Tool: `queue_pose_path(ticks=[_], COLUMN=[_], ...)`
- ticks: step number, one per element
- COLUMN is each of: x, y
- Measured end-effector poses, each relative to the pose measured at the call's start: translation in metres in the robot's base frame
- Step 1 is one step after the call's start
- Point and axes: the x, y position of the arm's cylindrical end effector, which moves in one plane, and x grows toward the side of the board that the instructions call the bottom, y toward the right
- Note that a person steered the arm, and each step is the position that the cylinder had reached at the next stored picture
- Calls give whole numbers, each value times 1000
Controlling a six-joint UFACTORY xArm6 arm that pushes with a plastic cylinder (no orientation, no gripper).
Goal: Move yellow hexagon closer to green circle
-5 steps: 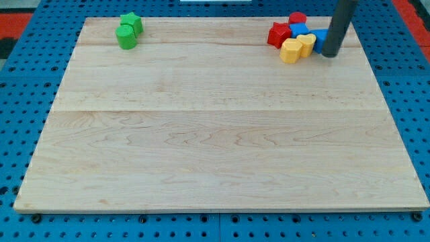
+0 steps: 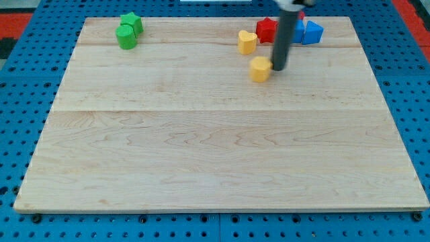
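Note:
The yellow hexagon [image 2: 260, 68] lies on the wooden board right of centre near the view's top. My tip [image 2: 277, 69] touches its right side. The green circle [image 2: 125, 37] sits at the board's top left, with a green star [image 2: 132, 23] touching it just above. A second yellow block, heart-shaped [image 2: 246, 42], lies above and left of the hexagon.
A red block [image 2: 267, 30] and blue blocks [image 2: 310, 32] sit at the top right, partly behind the rod. Another red block [image 2: 304, 5] peeks out at the top edge. The wooden board [image 2: 215, 148] lies on a blue pegboard.
My tip has swept left and down from the right of the cluster. The yellow hexagon and yellow heart moved left out of the cluster; the red and blue blocks shifted left too.

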Motion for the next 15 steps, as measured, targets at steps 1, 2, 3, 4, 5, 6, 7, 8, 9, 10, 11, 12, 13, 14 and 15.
queue_pose_path(ticks=[1, 2, 3, 4, 5, 6, 7, 8, 9, 10, 11, 12, 13, 14, 15], x=[0, 13, 33, 35, 35, 45, 51, 67, 108, 121, 91, 50, 5, -22, -63], y=[-81, -68, -55, -149, -191, -186, -235, -244, -268, -292, -284, -282, -237, -224, -190])
